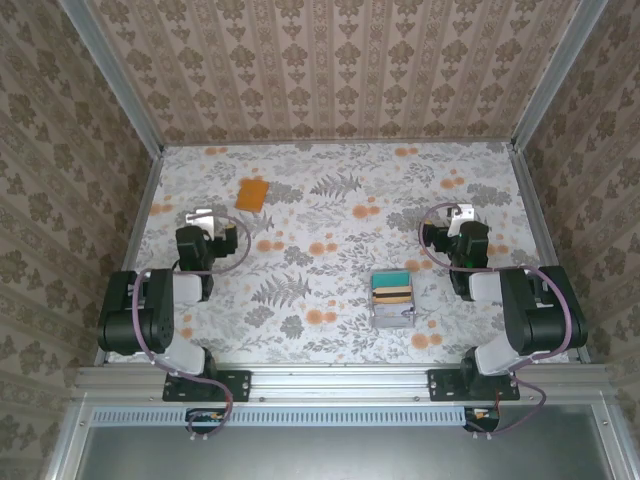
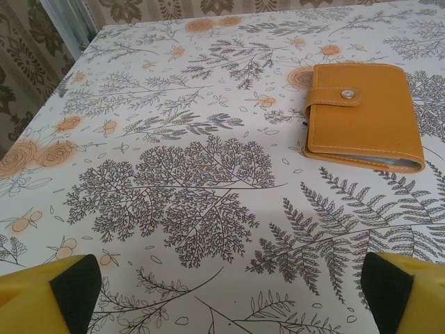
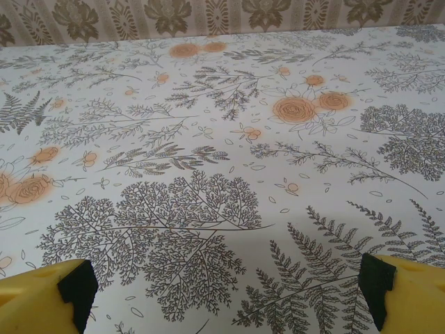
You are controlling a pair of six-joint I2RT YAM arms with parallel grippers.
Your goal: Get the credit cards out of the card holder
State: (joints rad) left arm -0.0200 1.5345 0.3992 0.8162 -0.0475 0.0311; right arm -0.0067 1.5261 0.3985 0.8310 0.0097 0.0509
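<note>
Toward the upper left of the overhead frame, the orange card holder [image 1: 253, 193] lies flat and fastened on the floral worktop [image 1: 330, 220], near the left hand [image 1: 203, 217] and a little up and to its right. That hand's yellow, black-padded fingers [image 2: 69, 292] are spread wide with nothing between them. The right hand [image 1: 460, 213], at the right of that frame and well apart from the holder, is likewise spread and empty. In the left wrist view the holder sits at upper right: a small stitched wallet, its strap [image 2: 330, 95] wrapped over from the left edge and closed with a metal snap [image 2: 345, 93], a thin grey edge showing along its near side. No credit cards can be seen while it is shut. The step in hand looks like the approach. Done well, it likely means centring the left hand on the holder and pinning its body, so it does not skate when the strap is popped. A grey tray [image 1: 393, 318] of teal and yellow cards at lower centre is best left alone.
</note>
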